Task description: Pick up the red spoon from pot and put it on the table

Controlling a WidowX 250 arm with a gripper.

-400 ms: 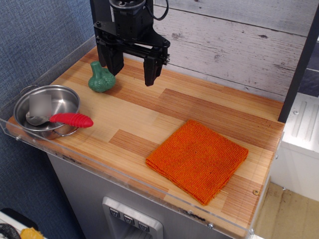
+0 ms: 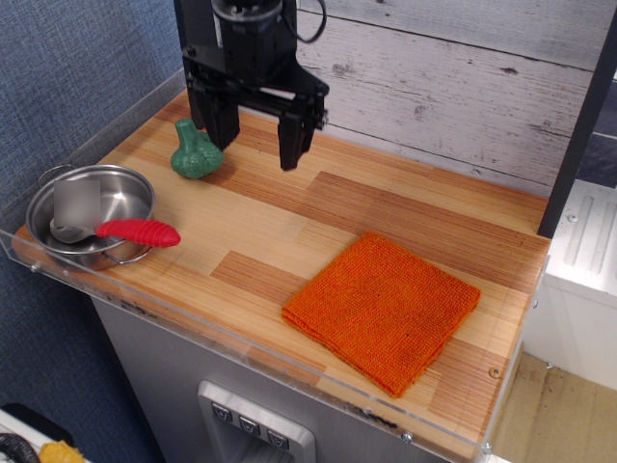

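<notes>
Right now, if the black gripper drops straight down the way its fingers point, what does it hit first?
Probably bare striped wooden table. The open gripper hangs right of the green knobbly figure, which looks close to one finger; depth is unclear.

Setting: mock kitchen in robot lab. Evidence, rel. to table (image 2: 289, 227): plank counter top w/ clear acrylic edge; whitewashed board backdrop (image 2: 453, 68) behind; blue fabric wall (image 2: 67, 68) at left; grey cabinet w/ button panel (image 2: 253, 424) below front edge; black robot arm (image 2: 253, 72) above rear.
</notes>
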